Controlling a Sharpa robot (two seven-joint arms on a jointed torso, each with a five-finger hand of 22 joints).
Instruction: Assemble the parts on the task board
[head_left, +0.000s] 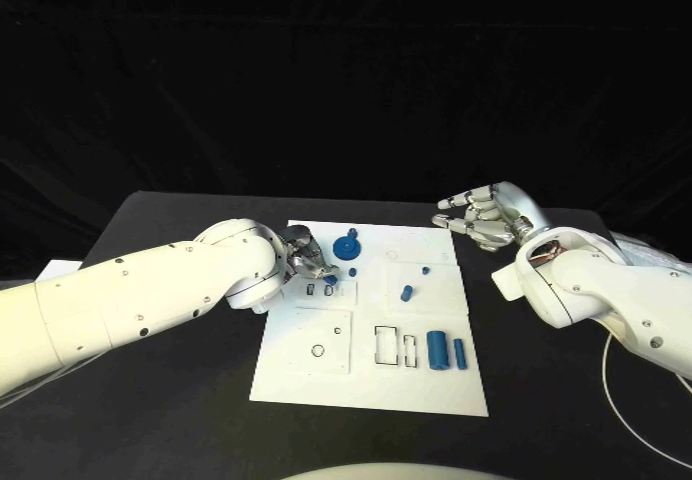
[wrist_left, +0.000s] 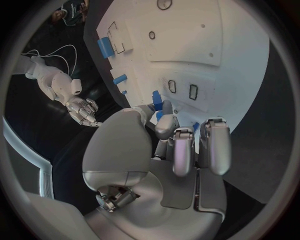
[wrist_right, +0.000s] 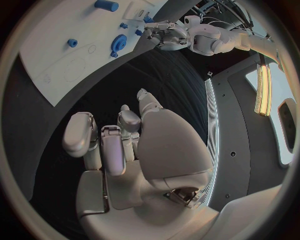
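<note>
- A black surface (head_left: 173, 420) fills the lower part of the head view, matte and dark.
- Behind it hangs a black curtain (head_left: 346, 90) in soft folds, closing off the whole back.
- A thin white cable (head_left: 613, 400) loops over the surface near its right edge.
- In the right wrist view a long lit lamp strip (wrist_right: 263, 90) glows warm on a pale wall panel (wrist_right: 240, 150).

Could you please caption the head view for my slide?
Left hand holds a small blue part over the white task board; right hand hovers beside it.
</note>
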